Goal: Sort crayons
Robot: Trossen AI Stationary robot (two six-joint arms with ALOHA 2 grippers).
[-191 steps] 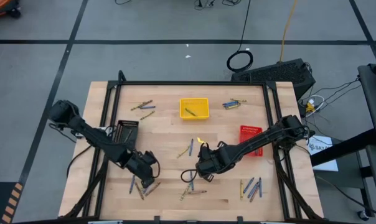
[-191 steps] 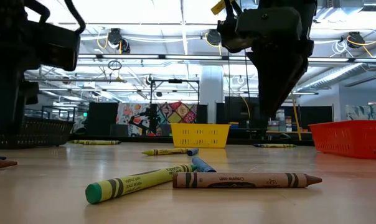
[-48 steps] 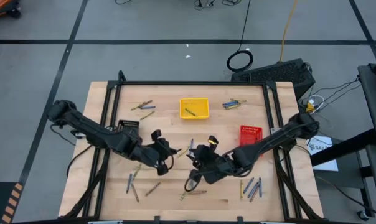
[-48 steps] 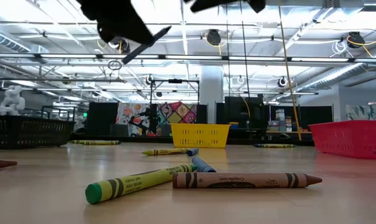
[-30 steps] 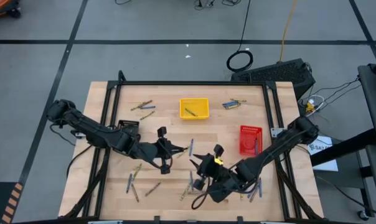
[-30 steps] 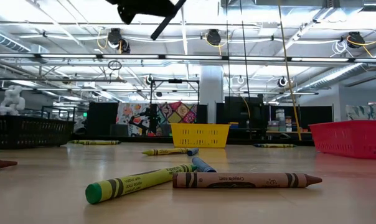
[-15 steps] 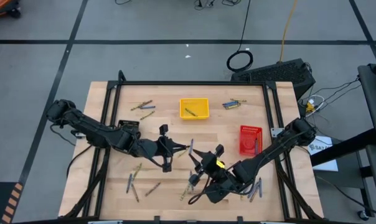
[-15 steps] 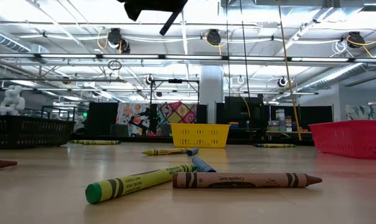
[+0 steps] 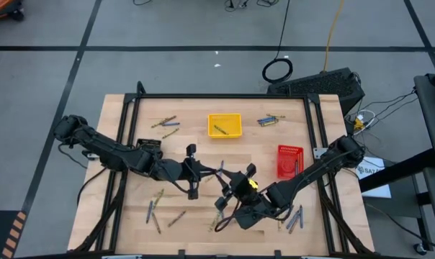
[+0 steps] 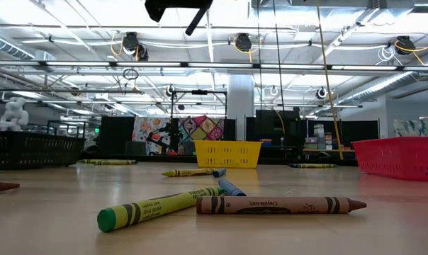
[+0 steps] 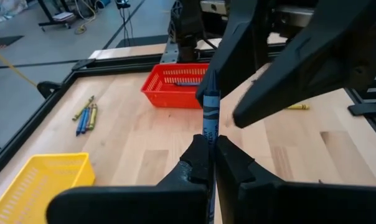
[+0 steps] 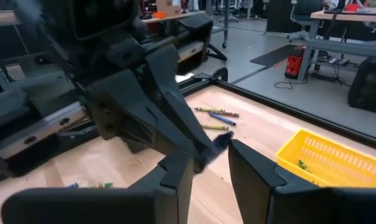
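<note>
Barely started: left pincer [image 11: 208,146] clamps a blue crayon [image 11: 210,109], right pincer [image 12: 211,165] open around it, crayons [image 10: 221,202] litter the counter [image 9: 203,155].

Two dark, jointed, cabled arms

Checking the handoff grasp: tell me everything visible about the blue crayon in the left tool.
The blue paper-wrapped crayon is a thin stick with a dark printed label, clamped low between the shut left tool, standing out past its fingertips. It is held in the air above the wooden table, near the middle. Its free end reaches between the right tool's spread fingers; whether they touch it cannot be told.
</note>
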